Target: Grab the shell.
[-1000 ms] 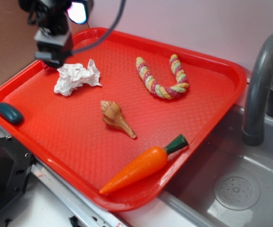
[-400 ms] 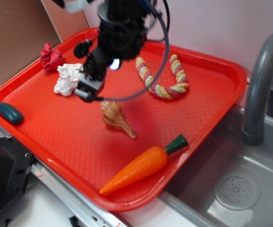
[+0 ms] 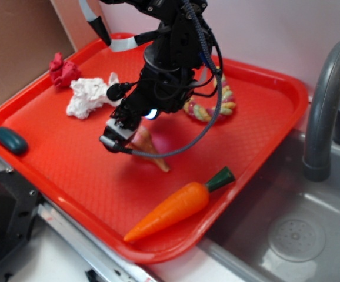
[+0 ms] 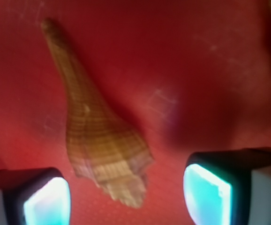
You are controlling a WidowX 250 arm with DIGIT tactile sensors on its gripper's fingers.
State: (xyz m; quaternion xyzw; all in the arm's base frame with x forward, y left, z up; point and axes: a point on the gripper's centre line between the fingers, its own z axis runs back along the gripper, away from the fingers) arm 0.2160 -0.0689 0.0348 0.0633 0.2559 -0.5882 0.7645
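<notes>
Carrot [image 3: 179,205] nearest, at six o'clock on the red tray [image 3: 264,141]. Just behind, shell [image 3: 152,151] mid-tray, tail pointing toward four o'clock, wide end under the gripper [image 3: 118,140]. Jaws spread wide, fingers [image 4: 46,199] flanking the shell's broad end, no contact visible. Farther back: white paper [image 3: 87,97] at ten o'clock, rope [image 3: 214,108] at one o'clock.

— What's looking glossy over there?
— The orange carrot [image 3: 173,210], smooth shiny plastic. The red tray [image 3: 82,170] is looking like pebbled plastic with a dull sheen.
— And the shell [image 4: 98,140]?
— Ribbed, matt tan. The white wad [image 3: 89,97] is showing as crumpled paper, the twisted rope [image 3: 211,108] as fibrous cloth.
</notes>
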